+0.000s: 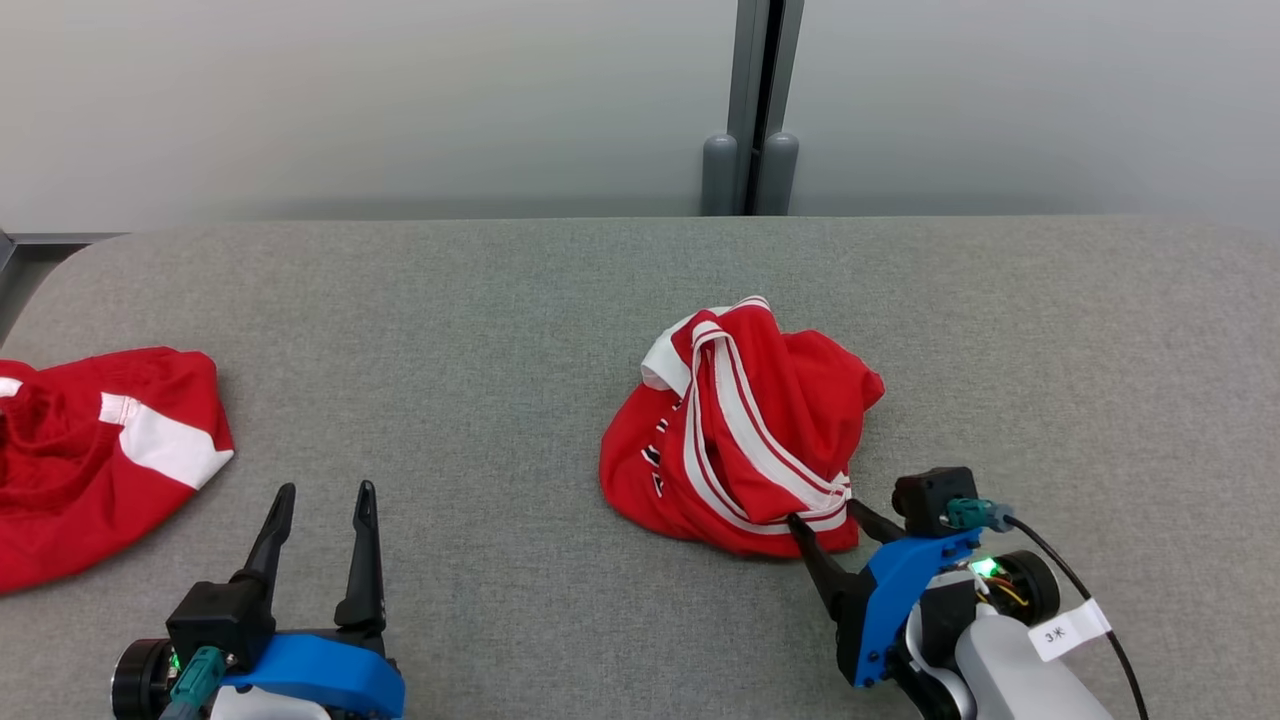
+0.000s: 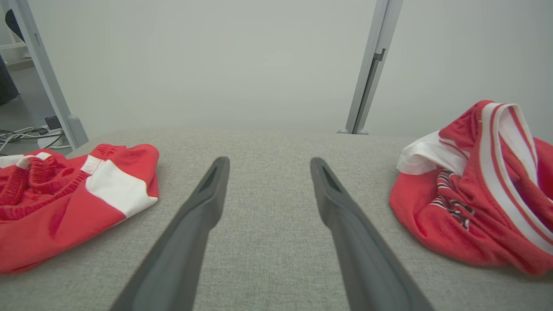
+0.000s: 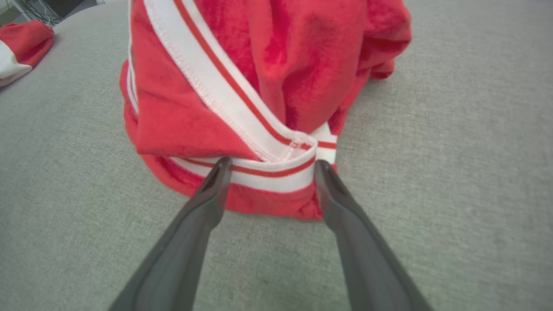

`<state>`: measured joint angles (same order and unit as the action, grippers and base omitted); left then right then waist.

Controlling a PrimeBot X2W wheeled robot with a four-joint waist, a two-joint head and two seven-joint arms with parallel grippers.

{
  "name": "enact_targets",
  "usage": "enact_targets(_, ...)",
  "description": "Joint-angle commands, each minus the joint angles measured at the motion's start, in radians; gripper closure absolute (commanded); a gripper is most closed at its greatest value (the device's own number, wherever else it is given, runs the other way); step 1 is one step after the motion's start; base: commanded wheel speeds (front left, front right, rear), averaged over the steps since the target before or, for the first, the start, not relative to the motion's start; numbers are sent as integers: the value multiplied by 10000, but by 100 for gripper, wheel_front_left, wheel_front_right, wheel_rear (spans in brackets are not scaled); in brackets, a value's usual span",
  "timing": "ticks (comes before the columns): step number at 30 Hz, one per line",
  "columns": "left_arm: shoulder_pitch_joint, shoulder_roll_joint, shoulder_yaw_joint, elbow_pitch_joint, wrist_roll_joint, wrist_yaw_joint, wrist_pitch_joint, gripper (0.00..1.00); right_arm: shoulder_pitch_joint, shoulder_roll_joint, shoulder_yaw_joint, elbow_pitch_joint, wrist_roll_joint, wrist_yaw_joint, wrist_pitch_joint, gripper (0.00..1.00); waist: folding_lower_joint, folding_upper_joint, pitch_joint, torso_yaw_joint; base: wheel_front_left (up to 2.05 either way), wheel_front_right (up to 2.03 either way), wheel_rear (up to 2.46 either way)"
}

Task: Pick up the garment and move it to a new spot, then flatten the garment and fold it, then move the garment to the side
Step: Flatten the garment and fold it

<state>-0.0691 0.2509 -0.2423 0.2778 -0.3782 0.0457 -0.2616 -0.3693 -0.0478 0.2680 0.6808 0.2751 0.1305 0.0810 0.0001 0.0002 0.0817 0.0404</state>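
Note:
A crumpled red garment (image 1: pixel 740 430) with white stripes lies bunched in the middle of the grey table (image 1: pixel 500 300). Its near lower edge sits between the spread fingers of my right gripper (image 1: pixel 825 515), which is open with both tips against the cloth. In the right wrist view the white-and-red hem (image 3: pixel 268 170) spans the gap between the two tips of that gripper (image 3: pixel 270 166). My left gripper (image 1: pixel 325 495) stands open over bare table at the lower left, holding nothing. The left wrist view shows its fingers (image 2: pixel 207 203) apart, with the garment (image 2: pixel 475 190) off to the right.
A second red and white garment (image 1: pixel 90 450) lies at the table's left edge, also seen in the left wrist view (image 2: pixel 65 198). A grey post (image 1: pixel 752 110) stands against the pale wall behind the table. Cables (image 2: pixel 26 136) lie on the floor at far left.

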Motion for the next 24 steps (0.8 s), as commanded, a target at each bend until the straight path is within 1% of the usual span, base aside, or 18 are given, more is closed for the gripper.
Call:
enact_targets(1, -187, 58, -16, 43, 14, -46, -36, 0, -281, -46, 197, 270, 93, 5, -188, 0, -1, -2, 17, 1, 0, 0, 0)
enact_targets(3, -196, 42, -39, 53, 23, -45, -38, 0, -434, -47, 363, 496, 185, 5, -337, 0, -1, -2, 18, -9, 0, 0, 0)
enact_targets(4, -183, 40, -49, 60, 26, -45, -38, 0, -486, -46, 435, 606, 227, 5, -391, 6, -1, -2, 13, -19, 0, 0, 0)
enact_targets(5, -177, 43, -55, 74, 22, -49, -39, 0, -534, -47, 510, 714, 290, 5, -429, 17, -1, -2, 4, -32, 0, 0, 0)
enact_targets(6, -173, 46, -59, 88, 14, -62, -39, 0, -579, -47, 623, 787, 336, 5, -467, 80, -1, -2, -9, -43, 0, 0, 0)
enact_targets(7, -168, 53, -63, 99, 0, -70, -40, 0, -633, -44, 730, 836, 412, 5, -539, 100, -1, -2, -20, -58, 0, 0, 0)
enact_targets(12, -156, 41, -96, 133, -32, -47, -41, 0, -763, -49, 1051, 902, 713, 5, -798, 100, -1, -2, -89, -117, 0, 0, 0)
enact_targets(15, -115, 66, -108, 148, -61, -57, -41, 0, -804, -46, 1189, 645, 1028, 5, -999, 100, -1, -2, -166, -148, 0, 0, 0)
enact_targets(20, -5, 103, -107, 95, -63, -7, -42, 0, -657, -47, 1161, -550, 1229, 5, -1267, 100, -1, -2, -306, -225, 0, 0, 0)
enact_targets(24, 66, 143, -79, -41, -99, 68, -41, 0, -417, -49, 818, -2253, 1046, 5, -1058, 100, -1, -2, -379, -295, 0, 0, 0)
